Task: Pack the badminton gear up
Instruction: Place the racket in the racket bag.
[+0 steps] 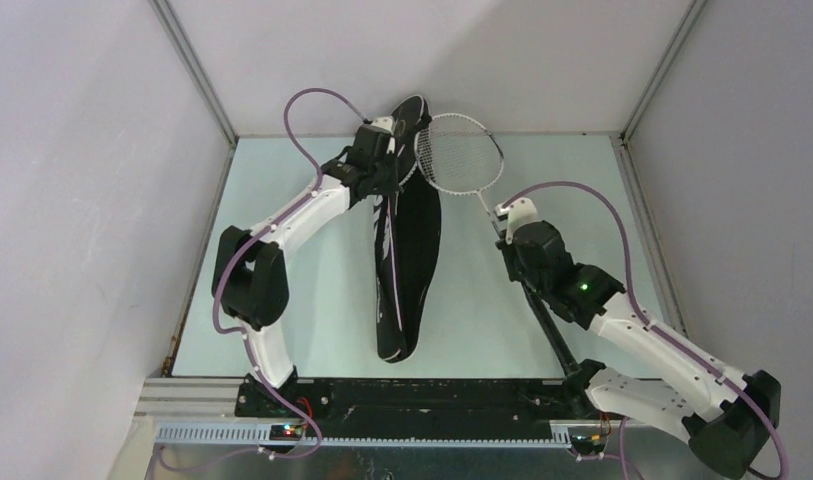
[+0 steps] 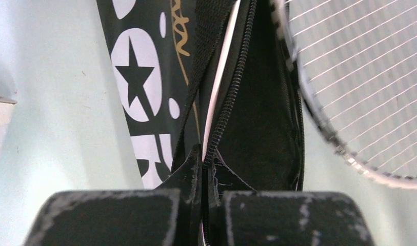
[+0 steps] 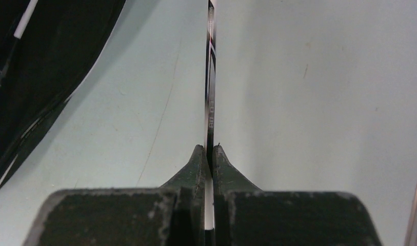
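Basically, a pale green table (image 1: 312, 300) w/ a long black bag (image 1: 407, 270) lying lengthwise down the middle, white lettering on top, far end unzipped. Silver racket (image 1: 460, 150) sits right of the bag, its head by the open far end. In the top view its rim overlaps the bag's edge, and the shaft runs diagonally back toward the R arm. L gripper (image 2: 203, 159) is pinched tight on the bag's edge at the zip (image 2: 224, 113). R gripper (image 3: 210, 154) is pinched on the thin racket shaft, fingers nearly meeting.
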`<state>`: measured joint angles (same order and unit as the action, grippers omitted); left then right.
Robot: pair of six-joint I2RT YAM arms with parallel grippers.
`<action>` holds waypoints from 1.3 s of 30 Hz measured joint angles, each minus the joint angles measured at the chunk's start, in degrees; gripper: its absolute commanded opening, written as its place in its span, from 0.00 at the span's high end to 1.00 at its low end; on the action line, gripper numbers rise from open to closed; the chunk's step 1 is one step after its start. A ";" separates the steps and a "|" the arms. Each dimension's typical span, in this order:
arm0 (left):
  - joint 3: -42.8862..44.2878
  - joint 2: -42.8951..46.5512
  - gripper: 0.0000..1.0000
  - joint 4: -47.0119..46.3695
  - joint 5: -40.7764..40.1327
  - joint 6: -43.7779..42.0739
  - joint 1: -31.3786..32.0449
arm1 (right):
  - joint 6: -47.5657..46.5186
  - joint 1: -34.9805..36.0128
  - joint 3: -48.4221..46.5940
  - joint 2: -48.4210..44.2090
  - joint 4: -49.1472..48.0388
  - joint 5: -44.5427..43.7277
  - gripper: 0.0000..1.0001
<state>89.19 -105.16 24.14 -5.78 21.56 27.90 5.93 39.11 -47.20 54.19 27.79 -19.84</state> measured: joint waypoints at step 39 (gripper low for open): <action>-5.73 0.42 1.00 -3.45 10.21 3.50 -1.05 | -2.86 23.71 0.55 24.02 -25.42 -8.85 1.00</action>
<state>83.46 -104.75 20.69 4.43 25.06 26.85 3.07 62.83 -46.65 78.22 2.37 -28.69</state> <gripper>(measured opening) 0.014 0.025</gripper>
